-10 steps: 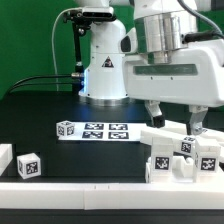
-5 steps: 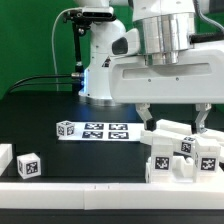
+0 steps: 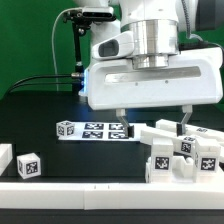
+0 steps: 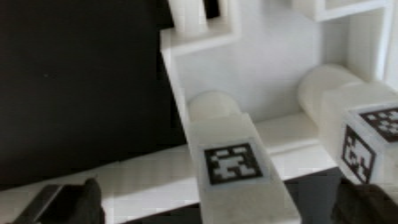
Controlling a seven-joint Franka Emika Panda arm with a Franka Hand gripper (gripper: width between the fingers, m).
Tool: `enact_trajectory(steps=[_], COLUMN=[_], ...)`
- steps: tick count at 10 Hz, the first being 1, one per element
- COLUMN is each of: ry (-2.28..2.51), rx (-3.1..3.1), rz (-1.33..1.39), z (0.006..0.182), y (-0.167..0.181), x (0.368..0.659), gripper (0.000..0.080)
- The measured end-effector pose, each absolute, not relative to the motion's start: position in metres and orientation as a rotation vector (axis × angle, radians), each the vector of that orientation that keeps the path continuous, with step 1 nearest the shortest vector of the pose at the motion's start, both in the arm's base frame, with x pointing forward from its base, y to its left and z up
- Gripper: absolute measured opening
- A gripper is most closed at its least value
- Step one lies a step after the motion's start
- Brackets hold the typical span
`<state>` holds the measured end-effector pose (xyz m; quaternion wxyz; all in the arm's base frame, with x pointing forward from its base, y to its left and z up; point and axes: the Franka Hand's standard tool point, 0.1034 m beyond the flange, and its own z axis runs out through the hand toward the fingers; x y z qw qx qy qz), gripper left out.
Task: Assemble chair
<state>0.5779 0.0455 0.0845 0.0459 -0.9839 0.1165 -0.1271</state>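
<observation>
Exterior view. Shows chair parts (image 3: 186,156) bunched by the worktop's (image 3: 40,110) near edge, at the corner toward the exterior view's right. Stacked blocky, tags facing out, probably so the tags read to the camera and the pieces stay in reach. Puts the pincer (image 3: 153,117) above and just behind that bunch, fingers pointing down. Spread wide, nothing between the fingers, no visible contact. Reads as lining up over a piece ahead of a grab, judgement only. Leaves the marker board (image 3: 100,130) flat mid-worktop, with a small tagged cube (image 3: 66,127) at its end toward the exterior view's left. Shows a second tagged cube (image 3: 28,165) by the near edge, well apart from the bunch.

Wrist view. Looks down onto the chair parts: a white slotted panel (image 4: 222,70) with two rounded legs (image 4: 228,150) against it, each tagged. Cannot tell whether the legs stand or lie. Catches one dark fingertip (image 4: 63,205) over a white edge, beside the nearer leg and clear of it. Other fingertip barely in frame, at the lower right corner. Confirms spread fingers and an empty grip. Seems to straddle the nearer tagged leg, likely the next pick.
</observation>
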Motion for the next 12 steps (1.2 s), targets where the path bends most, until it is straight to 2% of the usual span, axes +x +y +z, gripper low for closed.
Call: enact_trajectory(steps=[1, 4, 7, 12], ry=[0.327, 0.315, 0.321, 0.332], rx=[-3.019, -3.029, -3.035, -3.033], rz=[-0.441, -0.869, -0.745, -0.715], z=[0.081, 0.06, 0.02, 0.006], y=[0.042, 0.039, 0.053, 0.054], x=[0.579, 0.582, 0.566, 0.575], gripper=[0.0649, 0.0649, 0.0649, 0.0649])
